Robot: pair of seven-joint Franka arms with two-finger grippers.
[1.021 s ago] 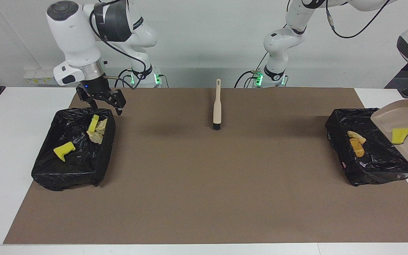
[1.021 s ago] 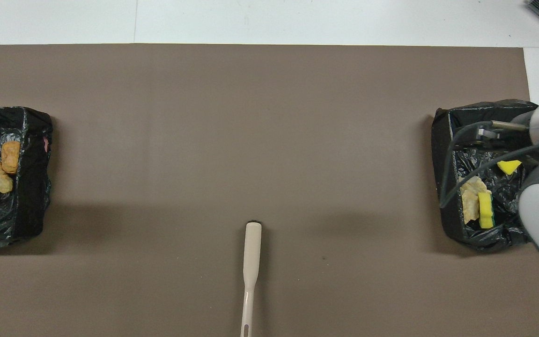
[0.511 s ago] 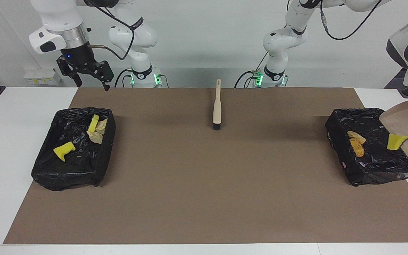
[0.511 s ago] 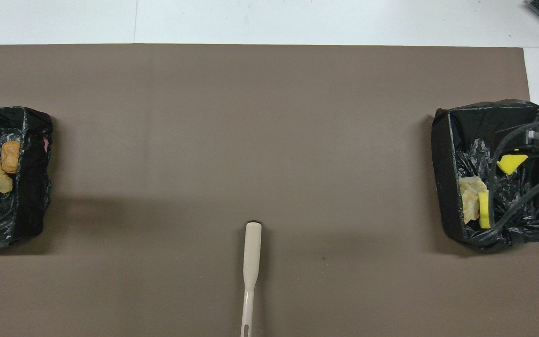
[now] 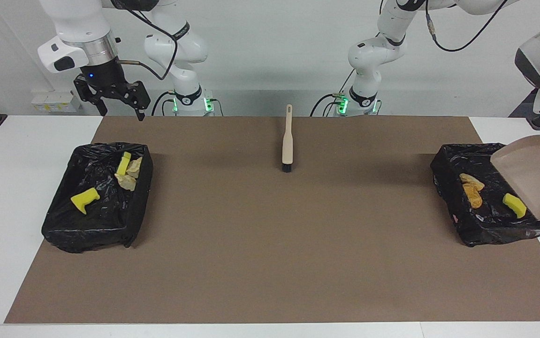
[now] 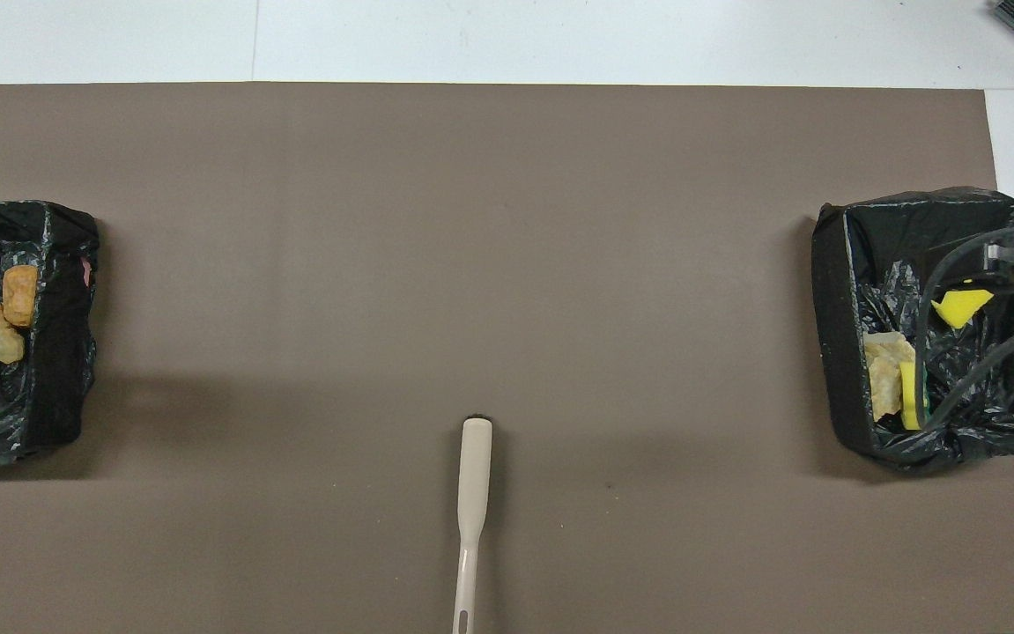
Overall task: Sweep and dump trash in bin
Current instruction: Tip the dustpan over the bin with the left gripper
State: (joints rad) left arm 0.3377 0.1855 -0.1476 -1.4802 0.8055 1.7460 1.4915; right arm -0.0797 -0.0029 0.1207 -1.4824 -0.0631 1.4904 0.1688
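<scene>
1. The right gripper [image 5: 122, 111] hangs high in the upper corner of the facing view, at the right arm's end of the table. Its black jaws are spread wide and empty.
2. The left gripper lies outside both frames. It is clenched, but the spot where it meets the dustpan [image 5: 537, 169] is cut off.
3. The dustpan is smooth beige plastic, tilted steeply over the bin [image 5: 485, 232] at the left arm's end. The frame edge crops it.
4. That bin is a box lined with crinkled, glossy black film. Part of the trash lies in it: two knobbly tan-orange pieces [image 5: 471, 188] and a yellow foam chunk [image 5: 514, 205] just under the dustpan's lip.
5. The second bin [image 5: 91, 230], lined alike, holds the other trash: a yellow foam wedge [image 5: 84, 199], a yellow strip [image 5: 123, 163] and pale crumpled scraps [image 5: 129, 176].
6. Dark cables [image 6: 973, 264] cross this bin in the overhead view.
7. A slim beige brush [image 5: 287, 141] with black bristles lies on the matte brown mat [image 5: 270, 258]. The overhead frame's bottom edge clips its handle.
</scene>
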